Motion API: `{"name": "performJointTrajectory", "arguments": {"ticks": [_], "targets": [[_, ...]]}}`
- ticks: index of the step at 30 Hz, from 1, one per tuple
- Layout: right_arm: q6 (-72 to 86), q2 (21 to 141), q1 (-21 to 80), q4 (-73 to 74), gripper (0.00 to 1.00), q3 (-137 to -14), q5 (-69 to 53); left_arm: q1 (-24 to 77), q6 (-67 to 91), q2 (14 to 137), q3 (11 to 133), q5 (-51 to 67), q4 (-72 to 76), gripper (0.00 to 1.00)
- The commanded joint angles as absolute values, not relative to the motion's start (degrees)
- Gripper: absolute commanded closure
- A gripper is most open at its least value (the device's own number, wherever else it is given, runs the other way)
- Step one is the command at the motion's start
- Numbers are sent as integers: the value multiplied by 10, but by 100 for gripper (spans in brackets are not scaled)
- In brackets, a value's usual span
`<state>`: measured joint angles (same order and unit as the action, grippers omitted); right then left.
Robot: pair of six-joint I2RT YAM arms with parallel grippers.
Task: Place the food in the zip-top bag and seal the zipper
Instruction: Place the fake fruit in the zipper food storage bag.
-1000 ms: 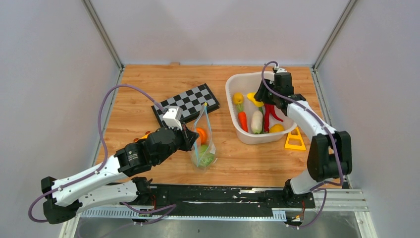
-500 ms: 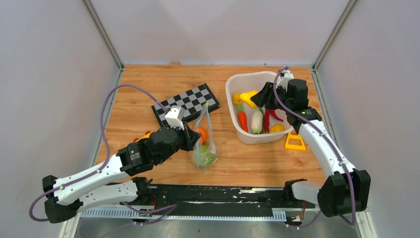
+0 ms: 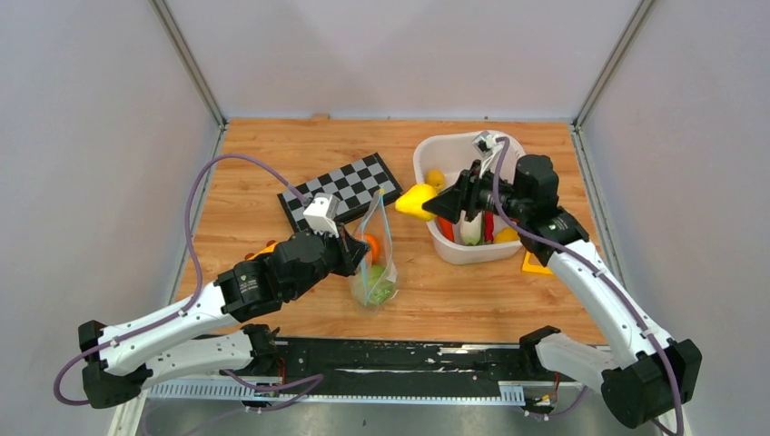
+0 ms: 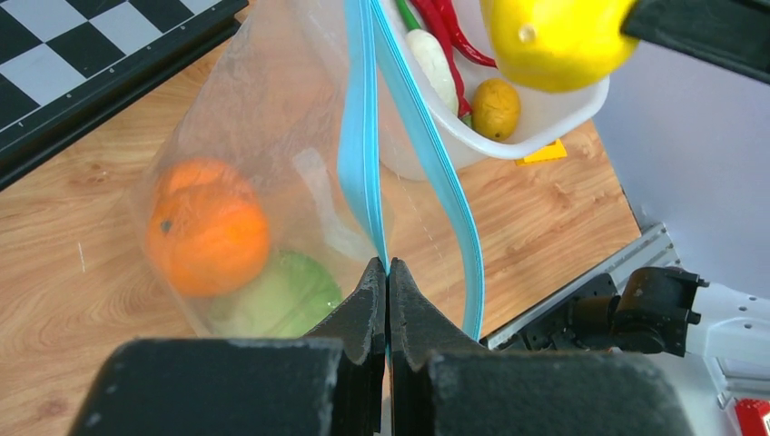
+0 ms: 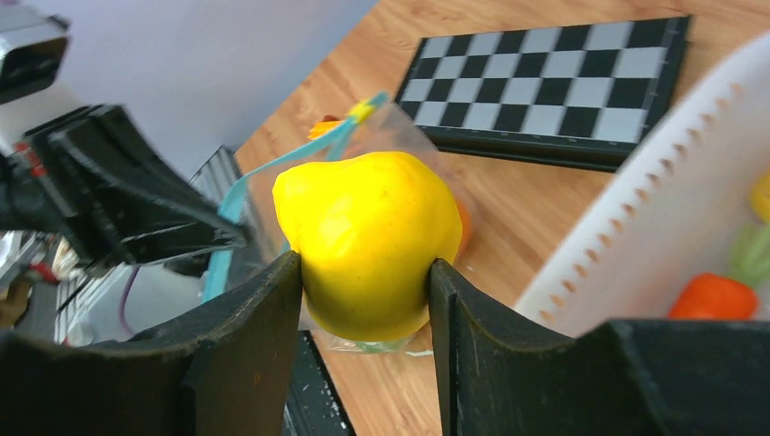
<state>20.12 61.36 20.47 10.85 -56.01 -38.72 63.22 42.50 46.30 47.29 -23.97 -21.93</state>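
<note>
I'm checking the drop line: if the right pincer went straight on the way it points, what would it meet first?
Probably the zip-top bag, at the zipper that the left pincer pinches; the yellow fruit in the right pincer would touch first. Height is unclear, so it may pass just over.

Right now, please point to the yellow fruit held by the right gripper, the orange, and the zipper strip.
yellow toy fruit (image 5: 368, 241): right wrist view, middle of its front.
orange (image 4: 207, 238): left wrist view, its centre.
zipper strip (image 4: 356, 136): left wrist view, middle of the left band.
</note>
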Motion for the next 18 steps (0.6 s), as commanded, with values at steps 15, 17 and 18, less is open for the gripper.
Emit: {"name": "performJointTrajectory", "arguments": {"ticks": [15,17,18], "targets": [[178,629,335,5,61,-591,-506,632,411,461,474,-201,-162,100],[160,637,337,5,60,-586,-529,632,410,459,473,-198,-159,100],[149,643,337,8,60,-584,-535,632,411,457,471,-198,-156,100]]}}
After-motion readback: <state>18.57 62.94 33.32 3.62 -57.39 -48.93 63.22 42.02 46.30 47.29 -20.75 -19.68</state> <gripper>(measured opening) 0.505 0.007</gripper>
